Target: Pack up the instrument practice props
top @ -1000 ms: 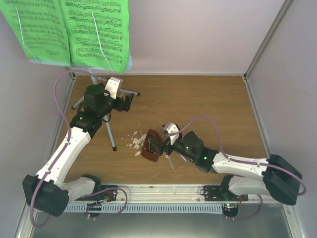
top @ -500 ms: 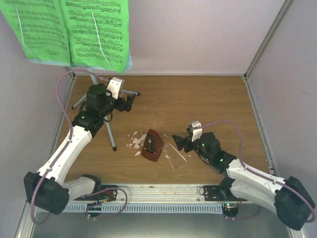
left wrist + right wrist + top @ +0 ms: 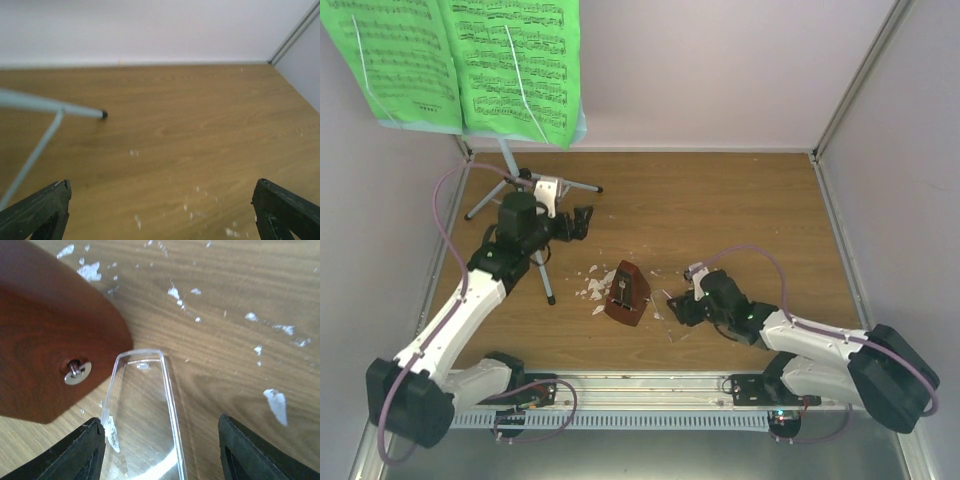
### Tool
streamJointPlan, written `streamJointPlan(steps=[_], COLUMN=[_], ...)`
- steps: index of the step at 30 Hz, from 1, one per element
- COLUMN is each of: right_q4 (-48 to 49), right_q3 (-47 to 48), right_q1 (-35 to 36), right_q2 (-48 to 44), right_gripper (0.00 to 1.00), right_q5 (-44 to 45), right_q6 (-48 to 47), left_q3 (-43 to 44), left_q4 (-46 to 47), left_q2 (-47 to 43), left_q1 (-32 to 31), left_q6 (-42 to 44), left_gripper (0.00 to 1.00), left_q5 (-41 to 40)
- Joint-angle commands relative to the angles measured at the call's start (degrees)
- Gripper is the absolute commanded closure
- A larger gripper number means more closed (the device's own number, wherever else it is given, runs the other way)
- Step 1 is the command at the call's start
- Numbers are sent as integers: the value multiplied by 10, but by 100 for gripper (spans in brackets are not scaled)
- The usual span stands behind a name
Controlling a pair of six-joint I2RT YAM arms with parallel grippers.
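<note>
Back left: sheet music up on the music stand. Near its legs: left gripper, spread wide, gripping nothing. Mid-table: metronome among white crumbs. Just beside it, right: right gripper, partly open, straddling a clear plastic cover, not clamped.

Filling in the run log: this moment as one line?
left gripper: open, empty, near music stand leg | right gripper: open, straddling clear cover beside metronome

Green sheet music on pale blue stand; reddish-brown metronome sits well apart.
</note>
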Motion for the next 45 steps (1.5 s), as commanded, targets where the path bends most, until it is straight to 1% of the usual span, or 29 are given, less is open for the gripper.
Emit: streamJointPlan(steps=[1,3,7,12,16,21,26,29,30,35,40,42,45], right_q4=[-24,-27,-33,-33,-45,-46,-50,-50,-51,-69,-71,-75,-79], right_q3=[25,36,57,70,79,85,94,99,99,107,101,95,81], right_q1=[20,27,42,50,53,56,58,59,60,60,50,24,-31], right_q2=[30,51,82,104,123,143,165,173,174,160,115,96,61], right_gripper=[37,39,45,47,53,59,69,77,80,98,100,99,99], right_q5=[12,20,40,54,71,73,80,90,93,126,130,127,99], right_q6=[2,-5,-18,-20,-22,-22,-22,-17,-16,-8,-18,-20,-18], left_q3=[-90,-141,-191,-240,-285,-320,-349,-368,-374,-401,-421,-426,-430], left_q4=[22,31,34,37,67,85,108,123,142,178,205,221,239], left_q2=[-78,-114,-171,-213,-233,-242,-249,-249,-248,-242,-217,-197,-174], left_q1=[-4,-4,-4,-5,-5,-8,-10,-13,-14,-25,-36,-42,-56], left_q6=[-83,-93,-100,-107,-121,-134,-146,-158,-162,-170,-171,-172,-171], left_gripper=[1,1,1,1,1,2,2,3,4,6,8,9,9], left_q5=[26,64,129,165,197,224,243,261,267,289,293,292,273])
